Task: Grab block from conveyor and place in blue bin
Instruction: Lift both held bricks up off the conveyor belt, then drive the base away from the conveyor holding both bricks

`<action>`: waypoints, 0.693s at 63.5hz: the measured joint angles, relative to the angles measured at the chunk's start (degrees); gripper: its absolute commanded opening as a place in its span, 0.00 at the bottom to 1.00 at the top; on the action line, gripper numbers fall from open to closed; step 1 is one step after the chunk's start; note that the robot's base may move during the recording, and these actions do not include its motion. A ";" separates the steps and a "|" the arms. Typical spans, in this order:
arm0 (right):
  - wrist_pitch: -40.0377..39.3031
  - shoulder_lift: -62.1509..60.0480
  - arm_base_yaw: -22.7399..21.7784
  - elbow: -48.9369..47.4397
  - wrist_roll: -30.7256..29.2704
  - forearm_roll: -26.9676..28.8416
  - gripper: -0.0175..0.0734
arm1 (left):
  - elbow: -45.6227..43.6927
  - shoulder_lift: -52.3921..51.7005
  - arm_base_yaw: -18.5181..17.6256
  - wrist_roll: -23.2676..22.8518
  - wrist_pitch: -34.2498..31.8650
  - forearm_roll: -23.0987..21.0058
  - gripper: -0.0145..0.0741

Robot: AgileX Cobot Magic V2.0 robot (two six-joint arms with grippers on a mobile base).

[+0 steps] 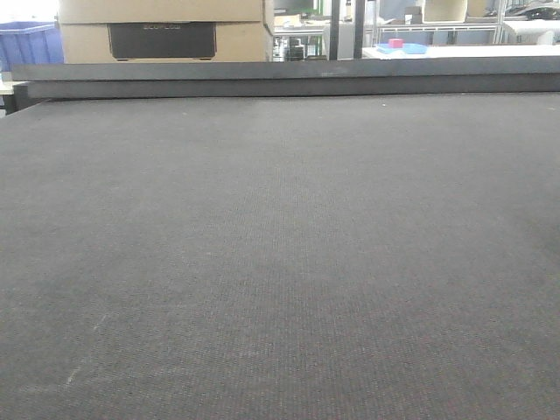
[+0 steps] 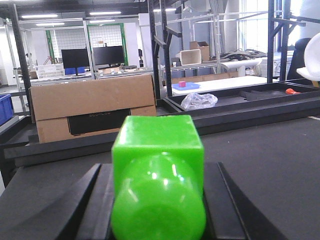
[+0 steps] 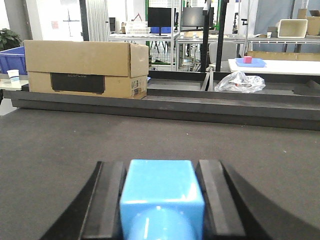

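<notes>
The conveyor (image 1: 280, 262) is a wide dark grey woven belt with a dark raised rail (image 1: 289, 80) along its far edge; no block or gripper shows in the front view. In the left wrist view my left gripper (image 2: 159, 172) is shut on a glossy green block (image 2: 157, 140), held just above the belt. In the right wrist view my right gripper (image 3: 161, 172) is shut on a light blue block (image 3: 162, 185), also low over the belt. A blue bin (image 1: 28, 44) stands beyond the rail at the far left, and the blue bin (image 3: 12, 59) shows again at the left of the right wrist view.
A cardboard box (image 3: 85, 67) sits behind the rail at the left. A crumpled plastic bag (image 3: 237, 81) lies in a dark tray past the rail. Further back, a white table carries a small pink block on a blue tray (image 3: 249, 61).
</notes>
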 measured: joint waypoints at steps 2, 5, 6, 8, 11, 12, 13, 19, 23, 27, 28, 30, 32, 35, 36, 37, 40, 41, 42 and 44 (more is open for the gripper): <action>0.00 0.00 0.00 0.00 0.00 0.00 0.01 | 0.00 0.00 0.00 0.00 0.00 0.00 0.04; 0.00 0.00 0.00 0.00 0.00 0.00 0.01 | 0.00 0.00 0.00 0.00 0.00 0.00 0.04; 0.00 0.00 0.00 0.00 0.00 0.00 0.01 | 0.00 0.00 0.00 0.00 0.00 0.00 0.04; 0.00 0.00 0.00 0.00 0.00 0.00 0.01 | 0.00 0.00 0.00 0.10 0.00 0.00 0.04; 0.00 0.00 0.00 0.00 0.00 0.00 0.01 | 0.00 0.00 0.00 0.04 0.00 0.00 0.04; 0.00 0.00 0.00 0.00 0.00 0.00 0.01 | 0.00 0.00 0.00 0.04 0.00 0.00 0.04; 0.00 0.00 0.00 0.00 0.00 0.00 0.01 | 0.00 0.00 0.00 0.04 0.00 0.00 0.04; 0.00 0.00 0.00 0.00 0.00 0.00 0.01 | 0.00 0.00 0.00 0.04 0.00 0.00 0.04; 0.00 0.00 0.00 0.00 0.00 0.00 0.01 | 0.00 0.00 0.00 0.04 0.00 0.00 0.04; -0.12 0.00 0.00 0.00 0.00 0.00 0.01 | 0.00 0.00 0.00 0.04 0.00 0.00 0.04; -0.12 0.00 0.00 0.00 0.00 0.00 0.01 | 0.00 0.00 0.00 0.04 0.00 0.00 0.04; -0.12 0.00 0.00 0.00 0.00 0.00 0.01 | 0.00 0.00 0.00 0.04 0.00 0.00 0.04; -0.12 0.00 0.00 0.00 0.00 0.00 0.01 | 0.00 0.00 0.00 0.04 0.00 0.00 0.04; -0.12 0.00 0.00 0.00 0.00 0.00 0.01 | 0.00 0.00 0.00 0.13 0.00 -0.10 0.04; -0.12 0.00 0.00 0.00 0.00 0.00 0.01 | 0.00 0.00 0.00 0.13 0.00 -0.10 0.04; -0.12 0.00 0.00 0.00 0.00 0.00 0.01 | 0.00 0.00 0.00 0.13 0.00 -0.10 0.04; -0.12 0.00 0.00 0.00 0.00 0.00 0.01 | 0.00 0.00 0.00 0.13 0.00 -0.10 0.04; -0.12 0.00 0.00 0.00 0.00 0.00 0.01 | 0.00 0.00 0.00 0.13 0.00 -0.10 0.04; -0.12 0.00 0.00 0.00 0.00 0.00 0.01 | 0.00 0.00 0.00 0.13 0.00 -0.10 0.04; -0.12 0.00 0.00 0.00 0.00 0.00 0.01 | 0.00 0.00 0.00 0.13 0.00 -0.10 0.04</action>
